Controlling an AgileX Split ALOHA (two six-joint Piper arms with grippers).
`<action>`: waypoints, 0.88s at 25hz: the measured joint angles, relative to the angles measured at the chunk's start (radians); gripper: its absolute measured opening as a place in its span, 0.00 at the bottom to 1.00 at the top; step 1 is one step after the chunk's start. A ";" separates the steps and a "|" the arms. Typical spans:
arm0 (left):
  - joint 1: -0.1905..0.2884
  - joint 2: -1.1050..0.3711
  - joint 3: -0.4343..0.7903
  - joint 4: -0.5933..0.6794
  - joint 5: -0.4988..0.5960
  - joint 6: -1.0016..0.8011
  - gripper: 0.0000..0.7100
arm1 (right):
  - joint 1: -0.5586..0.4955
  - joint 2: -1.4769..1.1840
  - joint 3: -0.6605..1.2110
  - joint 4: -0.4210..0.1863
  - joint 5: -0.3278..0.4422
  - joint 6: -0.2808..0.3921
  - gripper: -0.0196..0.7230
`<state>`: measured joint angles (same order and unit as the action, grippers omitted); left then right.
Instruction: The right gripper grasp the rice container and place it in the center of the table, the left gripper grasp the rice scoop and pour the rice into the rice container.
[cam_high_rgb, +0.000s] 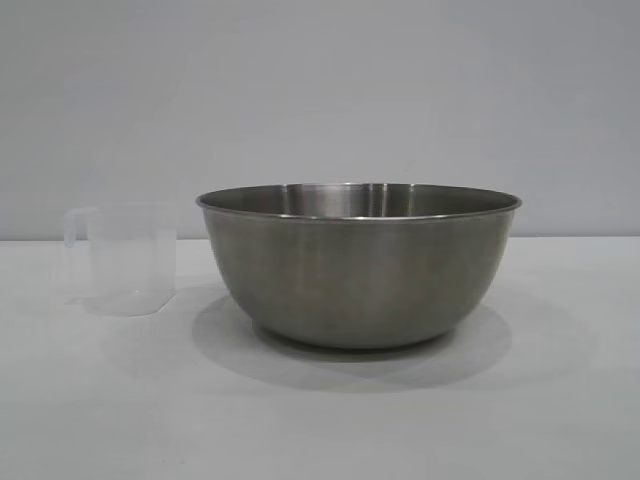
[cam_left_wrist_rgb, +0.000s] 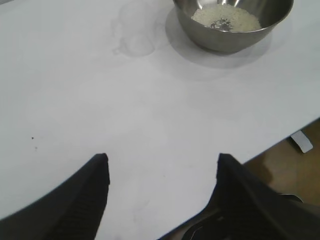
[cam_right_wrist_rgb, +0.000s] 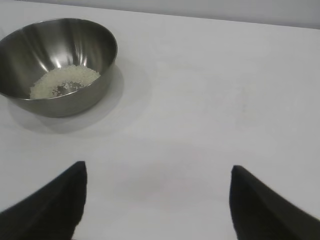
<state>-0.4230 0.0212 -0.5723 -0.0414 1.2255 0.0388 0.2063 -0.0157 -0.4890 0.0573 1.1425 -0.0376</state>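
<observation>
The steel rice container (cam_high_rgb: 360, 265) stands upright on the white table (cam_high_rgb: 320, 420), near the middle of the exterior view. It holds a patch of rice (cam_left_wrist_rgb: 226, 17), which also shows in the right wrist view (cam_right_wrist_rgb: 64, 81). The clear rice scoop (cam_high_rgb: 122, 258) stands upright and looks empty, just left of the bowl, handle to the left. It shows faintly in the left wrist view (cam_left_wrist_rgb: 134, 36). My left gripper (cam_left_wrist_rgb: 162, 159) is open and empty, well back from both. My right gripper (cam_right_wrist_rgb: 157, 167) is open and empty, away from the bowl (cam_right_wrist_rgb: 56, 62).
The table's edge (cam_left_wrist_rgb: 280, 137) runs close by the left gripper, with brown floor (cam_left_wrist_rgb: 290, 165) beyond it. A plain grey wall (cam_high_rgb: 320, 90) stands behind the table.
</observation>
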 joint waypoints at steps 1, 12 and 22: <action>0.000 0.000 0.022 0.000 -0.007 0.000 0.56 | 0.000 0.000 0.000 0.000 0.000 0.000 0.75; 0.000 0.000 0.088 0.030 -0.095 -0.006 0.56 | 0.000 0.000 0.000 0.000 0.000 0.000 0.75; 0.000 0.000 0.088 0.032 -0.103 -0.008 0.56 | 0.000 0.000 0.000 0.000 0.000 0.000 0.75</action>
<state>-0.4230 0.0214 -0.4840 -0.0091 1.1223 0.0308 0.2063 -0.0157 -0.4890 0.0573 1.1425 -0.0376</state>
